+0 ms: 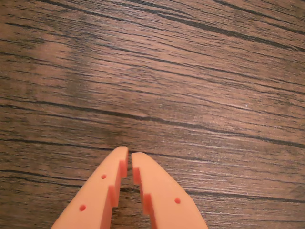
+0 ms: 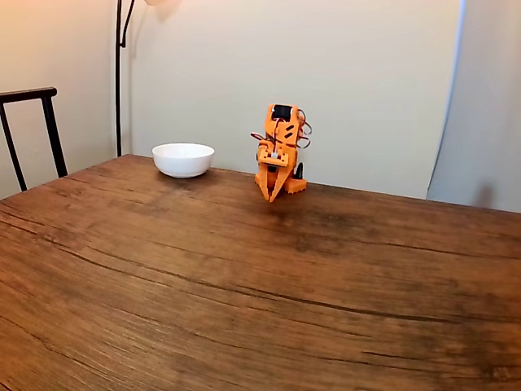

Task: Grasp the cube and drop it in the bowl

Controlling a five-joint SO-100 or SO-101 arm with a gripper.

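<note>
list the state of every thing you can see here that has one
gripper: shut, tips almost touching, nothing between them, pointing down at bare wood
arm: folded up near the far edge of the table, gripper tip low over the wood
bowl: upright on the table, left of the arm in the fixed view, apart from it; inside hidden from this angle
table: dark wood grain
chair: at the table's left edge

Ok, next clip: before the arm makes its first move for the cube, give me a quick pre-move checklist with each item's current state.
1. Cube located: not ok, no blue cube appears in the wrist view or the fixed view.
2. Bowl in place on the table: ok, upright, left of the arm in the fixed view.
3. Gripper empty: ok, nothing between the fingers.
4. Gripper ready to grasp: not ok, fingers nearly closed.
5. Wood ahead of the gripper unobstructed: ok in the wrist view.
</note>
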